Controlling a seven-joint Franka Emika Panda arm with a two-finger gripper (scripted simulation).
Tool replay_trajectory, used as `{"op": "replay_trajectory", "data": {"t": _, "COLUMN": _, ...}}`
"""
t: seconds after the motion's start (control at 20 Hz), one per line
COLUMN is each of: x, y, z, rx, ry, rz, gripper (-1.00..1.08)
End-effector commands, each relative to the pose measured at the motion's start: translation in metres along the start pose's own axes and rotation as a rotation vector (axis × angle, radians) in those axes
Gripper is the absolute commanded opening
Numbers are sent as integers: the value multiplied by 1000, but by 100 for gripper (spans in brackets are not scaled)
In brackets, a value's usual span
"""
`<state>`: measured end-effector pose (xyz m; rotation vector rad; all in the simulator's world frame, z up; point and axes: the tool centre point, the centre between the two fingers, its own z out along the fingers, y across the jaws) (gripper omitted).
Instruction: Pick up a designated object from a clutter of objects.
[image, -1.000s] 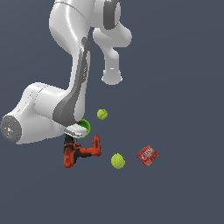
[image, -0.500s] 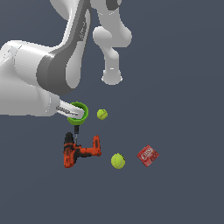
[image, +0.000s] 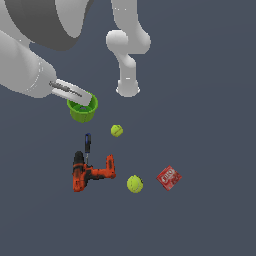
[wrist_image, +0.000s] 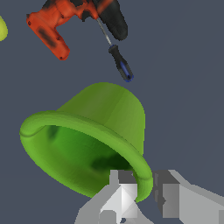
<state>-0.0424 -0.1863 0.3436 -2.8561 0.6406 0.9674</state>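
Observation:
The green cup hangs in the air, lifted off the surface, at the exterior view's left. My gripper is shut on its rim: in the wrist view one finger is inside the green cup and the other outside. Below it lie the orange-black power drill, the dark blue stick, two yellow-green balls and the red flat box. The wrist view also shows the drill and the stick.
The arm's white base column stands at the back. The arm's large white links fill the exterior view's upper left.
The gripper has risen with the green cup, from just above the drill and stick to well above them. The arm has swung up and towards the camera. The other items have not moved.

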Motion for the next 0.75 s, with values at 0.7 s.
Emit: {"op": "replay_trajectory", "data": {"t": 0.7, "x": -48, "y": 8, "z": -49, "rx": -1, "ry": 0, "rz": -3, "gripper": -100}}
